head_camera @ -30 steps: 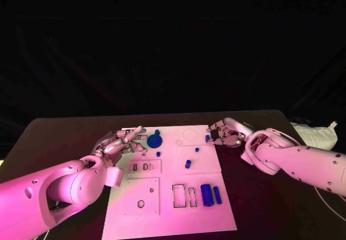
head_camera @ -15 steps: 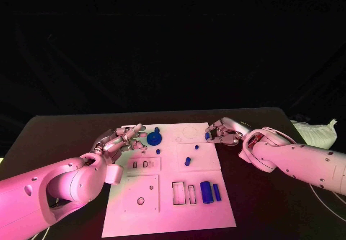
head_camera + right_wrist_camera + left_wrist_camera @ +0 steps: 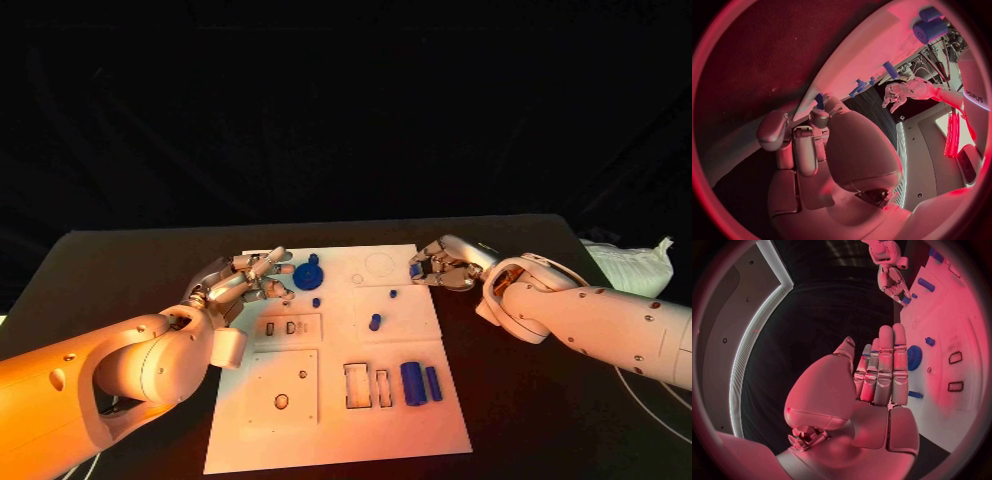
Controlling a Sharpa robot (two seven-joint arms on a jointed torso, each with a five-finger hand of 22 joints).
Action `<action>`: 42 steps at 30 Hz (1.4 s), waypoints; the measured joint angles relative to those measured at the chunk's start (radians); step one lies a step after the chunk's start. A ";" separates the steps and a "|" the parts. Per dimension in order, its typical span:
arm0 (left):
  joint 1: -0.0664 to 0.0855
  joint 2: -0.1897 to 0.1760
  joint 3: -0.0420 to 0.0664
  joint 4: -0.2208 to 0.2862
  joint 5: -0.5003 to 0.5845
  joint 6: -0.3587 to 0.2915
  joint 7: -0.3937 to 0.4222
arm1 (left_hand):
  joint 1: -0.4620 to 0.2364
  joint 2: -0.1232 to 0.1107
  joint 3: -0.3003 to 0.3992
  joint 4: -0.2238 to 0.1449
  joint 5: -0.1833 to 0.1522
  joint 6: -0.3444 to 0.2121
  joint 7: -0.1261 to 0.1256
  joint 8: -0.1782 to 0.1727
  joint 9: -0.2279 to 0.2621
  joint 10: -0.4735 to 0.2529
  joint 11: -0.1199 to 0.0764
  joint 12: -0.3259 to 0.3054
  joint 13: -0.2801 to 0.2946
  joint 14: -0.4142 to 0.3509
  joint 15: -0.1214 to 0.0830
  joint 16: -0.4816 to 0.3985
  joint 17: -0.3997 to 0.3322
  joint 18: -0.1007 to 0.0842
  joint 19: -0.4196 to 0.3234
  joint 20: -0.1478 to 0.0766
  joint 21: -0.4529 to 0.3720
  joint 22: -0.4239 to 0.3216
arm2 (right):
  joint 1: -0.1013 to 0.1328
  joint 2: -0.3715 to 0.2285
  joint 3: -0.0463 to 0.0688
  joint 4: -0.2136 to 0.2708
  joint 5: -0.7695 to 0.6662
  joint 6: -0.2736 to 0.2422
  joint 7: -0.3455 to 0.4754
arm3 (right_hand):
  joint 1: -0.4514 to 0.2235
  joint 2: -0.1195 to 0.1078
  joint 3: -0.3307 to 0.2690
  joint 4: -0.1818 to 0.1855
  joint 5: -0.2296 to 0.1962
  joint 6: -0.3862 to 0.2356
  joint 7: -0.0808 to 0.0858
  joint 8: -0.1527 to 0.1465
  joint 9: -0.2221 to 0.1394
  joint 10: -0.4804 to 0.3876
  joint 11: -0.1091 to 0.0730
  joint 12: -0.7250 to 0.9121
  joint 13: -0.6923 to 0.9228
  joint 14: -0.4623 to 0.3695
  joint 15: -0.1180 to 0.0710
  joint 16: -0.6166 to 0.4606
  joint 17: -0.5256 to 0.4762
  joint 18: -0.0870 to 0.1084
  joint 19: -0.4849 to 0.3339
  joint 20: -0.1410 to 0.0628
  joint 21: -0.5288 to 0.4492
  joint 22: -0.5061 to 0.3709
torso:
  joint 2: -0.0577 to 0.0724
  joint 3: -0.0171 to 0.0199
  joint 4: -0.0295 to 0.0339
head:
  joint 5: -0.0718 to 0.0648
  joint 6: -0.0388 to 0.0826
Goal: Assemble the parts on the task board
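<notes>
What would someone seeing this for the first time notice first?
The white task board in the middle of the black table, dotted with small blue parts, stands out most. The left hand sits at the board's left edge beside a round blue gear. The right hand sits at the far right edge, pinching a small blue piece.

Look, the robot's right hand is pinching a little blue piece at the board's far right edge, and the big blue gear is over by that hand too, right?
Not quite. The blue gear sits by the left hand, as the head view shows. The right hand does pinch a small blue piece at the board's far right edge.
</notes>
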 measured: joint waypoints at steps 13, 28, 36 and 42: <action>0.000 0.000 0.000 0.000 0.000 0.000 -0.001 | 0.009 -0.001 0.000 -0.006 0.000 0.000 0.000 0.000 0.000 0.000 0.000 -0.004 0.000 0.000 0.000 -0.004 0.001 0.000 -0.004 -0.004 0.004 0.001 | 0.000 0.004 0.000 -0.001 0.000 0.002 0.000 | 0.000 0.000 0.006 -0.001 -0.004 0.011 -0.004 0.000 0.000 0.005 0.001 0.007 0.006 0.000 0.000 0.000 0.000 0.000 0.000 0.000 0.000 0.004 | 0.000 0.0000 0.0006 | 0.000 -0.004; 0.000 0.000 0.000 0.000 0.000 0.001 -0.001 | 0.013 -0.005 0.002 -0.008 0.000 0.000 0.000 0.000 0.000 -0.003 0.003 -0.004 0.000 0.000 0.000 -0.004 0.001 0.000 -0.004 -0.004 0.004 0.002 | -0.001 0.000 0.000 0.003 0.004 -0.023 0.002 | -0.009 0.030 0.064 -0.031 -0.047 0.078 -0.014 0.039 0.011 0.018 0.011 0.040 0.020 0.003 -0.029 0.000 0.000 0.000 0.020 -0.020 0.012 0.029 | 0.000 0.0000 0.0017 | 0.006 -0.009; 0.000 0.000 0.000 -0.003 0.000 0.001 -0.001 | 0.013 -0.005 0.002 -0.008 0.000 0.000 0.000 0.000 0.000 -0.004 0.004 -0.004 0.000 0.000 0.000 -0.004 0.001 0.000 -0.007 0.000 0.004 0.002 | 0.002 -0.012 0.000 0.041 0.010 -0.053 -0.003 | -0.009 0.030 0.075 -0.042 -0.051 0.078 -0.014 0.039 0.011 0.018 0.011 0.040 0.019 0.000 -0.032 0.004 0.000 0.000 0.025 -0.025 0.020 0.043 | -0.001 0.0000 0.0016 | 0.018 -0.016; 0.000 0.001 0.000 -0.022 0.000 0.001 -0.001 | 0.013 -0.005 0.000 -0.011 0.000 -0.004 0.004 0.000 0.000 -0.004 0.004 -0.004 0.000 0.000 0.000 -0.004 0.002 0.000 -0.007 0.000 0.004 0.003 | 0.020 -0.025 0.001 0.118 0.014 -0.065 -0.027 | -0.016 0.037 0.082 -0.046 -0.053 0.078 -0.014 0.039 0.011 0.018 0.011 0.040 0.019 0.000 -0.032 0.004 0.000 0.000 0.029 -0.029 0.020 0.042 | -0.004 -0.0002 0.0012 | 0.024 -0.017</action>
